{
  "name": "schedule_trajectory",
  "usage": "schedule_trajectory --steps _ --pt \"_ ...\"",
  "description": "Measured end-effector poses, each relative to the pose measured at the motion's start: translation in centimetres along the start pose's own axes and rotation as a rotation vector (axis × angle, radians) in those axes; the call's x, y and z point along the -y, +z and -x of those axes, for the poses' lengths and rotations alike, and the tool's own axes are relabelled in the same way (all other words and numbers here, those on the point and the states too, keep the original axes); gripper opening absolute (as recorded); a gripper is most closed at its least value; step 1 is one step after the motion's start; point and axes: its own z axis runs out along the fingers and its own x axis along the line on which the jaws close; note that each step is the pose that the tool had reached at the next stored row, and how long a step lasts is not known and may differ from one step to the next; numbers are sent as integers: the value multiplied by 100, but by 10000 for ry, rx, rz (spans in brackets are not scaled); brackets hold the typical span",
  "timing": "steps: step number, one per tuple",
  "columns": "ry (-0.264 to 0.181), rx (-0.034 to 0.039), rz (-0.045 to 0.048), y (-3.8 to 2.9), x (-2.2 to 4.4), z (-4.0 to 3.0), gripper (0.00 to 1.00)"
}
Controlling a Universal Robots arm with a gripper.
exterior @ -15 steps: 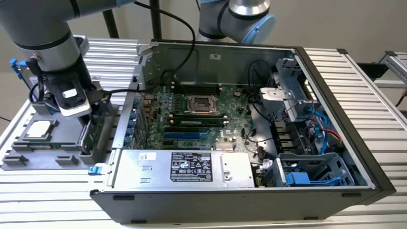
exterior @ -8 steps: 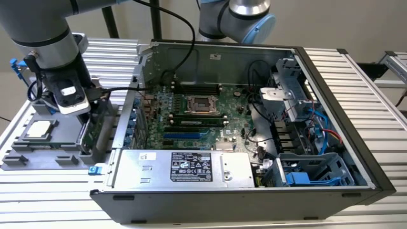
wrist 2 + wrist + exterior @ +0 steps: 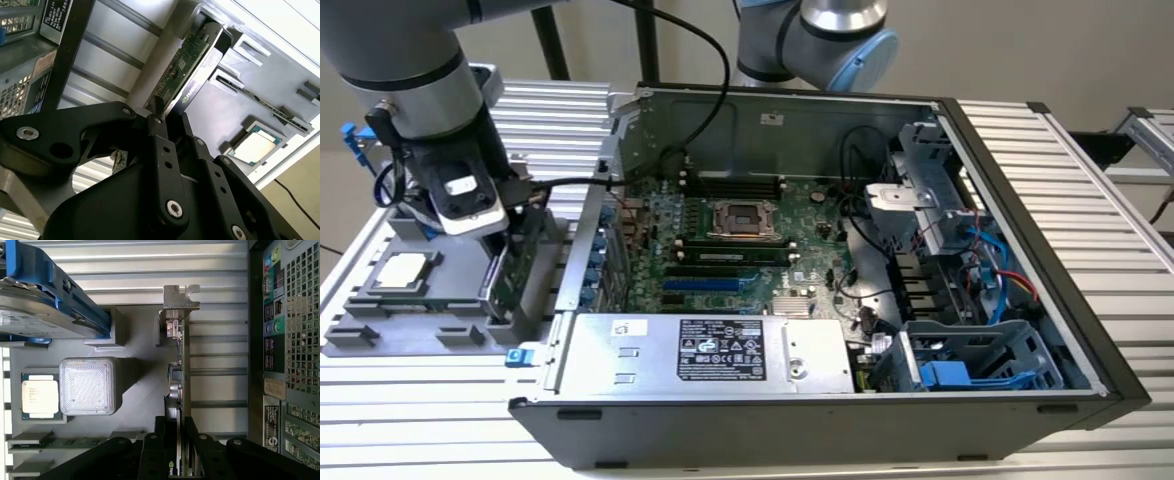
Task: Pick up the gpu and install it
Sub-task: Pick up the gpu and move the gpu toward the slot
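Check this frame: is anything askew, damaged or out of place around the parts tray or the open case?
Nothing stands out. The gpu stands upright on edge in its slot of the gray tray, and the gripper is closed squarely on it. The open case looks orderly.

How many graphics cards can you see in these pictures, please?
1. The gpu stands on edge in the grey tray beside the open computer case, with the gripper shut on it. Parts of the case interior are hidden, so another could be out of sight.
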Motion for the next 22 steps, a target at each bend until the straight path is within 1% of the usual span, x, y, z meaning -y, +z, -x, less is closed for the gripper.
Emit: schedule_trajectory --steps 2,16,22 --pt "-12 1 1 -10 -1 0 0" --pt "-18 0 1 -21 -1 0 0" --pt "-38 -2 -1 -68 -3 -1 0"
